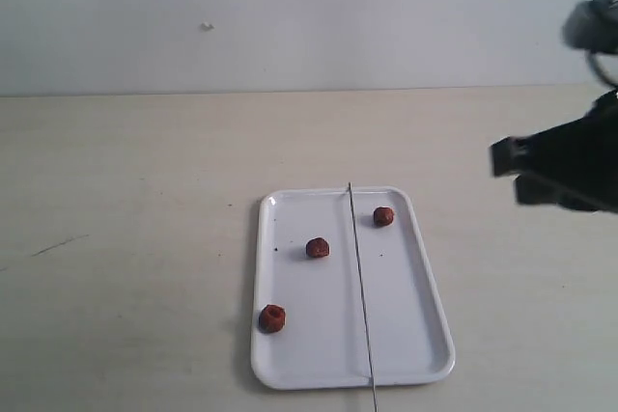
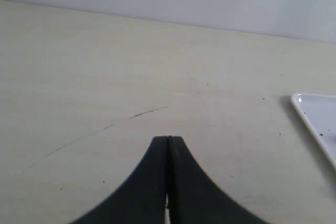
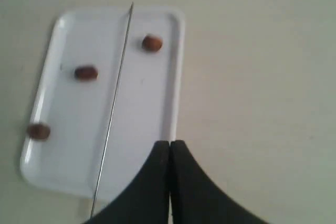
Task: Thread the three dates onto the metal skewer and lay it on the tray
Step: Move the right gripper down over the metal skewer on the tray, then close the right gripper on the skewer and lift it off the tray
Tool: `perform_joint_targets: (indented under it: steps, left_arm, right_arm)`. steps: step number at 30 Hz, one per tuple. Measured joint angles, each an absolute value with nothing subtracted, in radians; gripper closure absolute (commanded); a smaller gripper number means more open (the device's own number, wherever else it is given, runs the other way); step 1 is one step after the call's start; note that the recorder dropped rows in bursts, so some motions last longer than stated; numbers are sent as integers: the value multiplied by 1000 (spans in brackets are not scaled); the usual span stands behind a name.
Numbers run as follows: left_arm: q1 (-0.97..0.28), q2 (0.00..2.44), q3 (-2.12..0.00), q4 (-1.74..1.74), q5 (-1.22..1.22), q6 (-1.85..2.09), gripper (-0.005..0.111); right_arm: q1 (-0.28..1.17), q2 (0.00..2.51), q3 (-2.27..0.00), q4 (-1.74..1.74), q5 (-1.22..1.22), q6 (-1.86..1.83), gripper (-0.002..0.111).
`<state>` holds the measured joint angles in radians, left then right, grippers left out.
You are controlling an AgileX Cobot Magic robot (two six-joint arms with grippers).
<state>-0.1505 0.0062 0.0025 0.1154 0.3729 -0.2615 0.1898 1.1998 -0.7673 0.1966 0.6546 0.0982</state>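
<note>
The white tray (image 1: 406, 335) (image 3: 157, 98) lies on the table's near middle. Three dates rest loose on it: one far right (image 1: 383, 216) (image 3: 151, 43), one in the middle (image 1: 318, 248) (image 3: 85, 72), one at the near left rim (image 1: 272, 317) (image 3: 38, 131). The metal skewer (image 1: 361, 287) (image 3: 113, 108) lies lengthwise across the tray, both ends overhanging the rims. My right gripper (image 1: 507, 166) (image 3: 170, 142) hovers shut and empty to the right of the tray, above its right rim in the right wrist view. My left gripper (image 2: 168, 139) is shut and empty over bare table left of the tray (image 2: 315, 114).
A pale wall (image 1: 290, 16) backs the beige table (image 1: 126, 238). A thin dark scratch (image 1: 58, 245) (image 2: 149, 111) marks the tabletop on the left.
</note>
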Motion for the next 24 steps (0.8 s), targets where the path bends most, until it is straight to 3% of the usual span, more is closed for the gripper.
perform_joint_targets:
  steps: [11,19,24]
  left_arm:
    - [-150,6,2,115,373,-261,107]
    - [-161,6,2,115,373,-261,107]
    - [-185,6,2,115,373,-261,107]
  right_arm:
    - [443,1691,-960,226,822,188,108]
    - [469,1799,-1023,235,714,317,106]
    - [470,1835,-1023,237,678,362,71]
